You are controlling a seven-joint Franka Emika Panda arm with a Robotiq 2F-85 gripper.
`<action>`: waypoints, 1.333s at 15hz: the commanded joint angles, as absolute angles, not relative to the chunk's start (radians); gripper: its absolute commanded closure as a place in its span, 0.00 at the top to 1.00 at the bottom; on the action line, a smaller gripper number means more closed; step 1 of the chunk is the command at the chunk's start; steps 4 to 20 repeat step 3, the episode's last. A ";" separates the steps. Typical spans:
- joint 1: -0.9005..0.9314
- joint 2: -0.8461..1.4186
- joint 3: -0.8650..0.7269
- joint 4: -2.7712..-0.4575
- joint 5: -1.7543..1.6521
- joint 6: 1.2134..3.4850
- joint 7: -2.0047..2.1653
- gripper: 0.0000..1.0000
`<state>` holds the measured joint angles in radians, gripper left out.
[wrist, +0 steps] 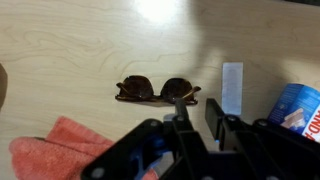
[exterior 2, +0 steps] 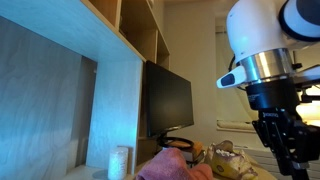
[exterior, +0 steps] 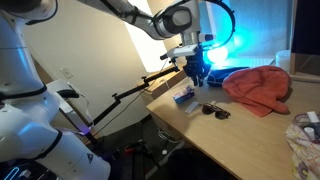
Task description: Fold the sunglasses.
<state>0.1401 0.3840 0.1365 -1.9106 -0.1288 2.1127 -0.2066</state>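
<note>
Tool (wrist: 200,112): above the surface (wrist: 70,45); fingers partly apart. Sunglasses (wrist: 157,90): just ahead of tool, untouched. Red cloth (wrist: 55,148): to tool's side.

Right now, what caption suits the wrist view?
End effector near the sunglasses on a wooden table, red cloth nearby.

The sunglasses (wrist: 157,90) are lying on the light wooden desk (wrist: 70,50) at frame centre, both dark lenses facing the camera. The hand (wrist: 198,112) is occupying the lower edge, its dark fingers (wrist: 183,118) standing apart just below the frame's right lens. A red cloth (wrist: 55,150) is lying at lower left. A white strip (wrist: 232,88) is lying beside the sunglasses, and a blue-and-white packet (wrist: 300,105) is sitting at far right.
</note>
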 commanded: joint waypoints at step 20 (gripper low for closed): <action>0.140 0.385 0.138 -1.909 -0.129 2.111 -0.206 0.28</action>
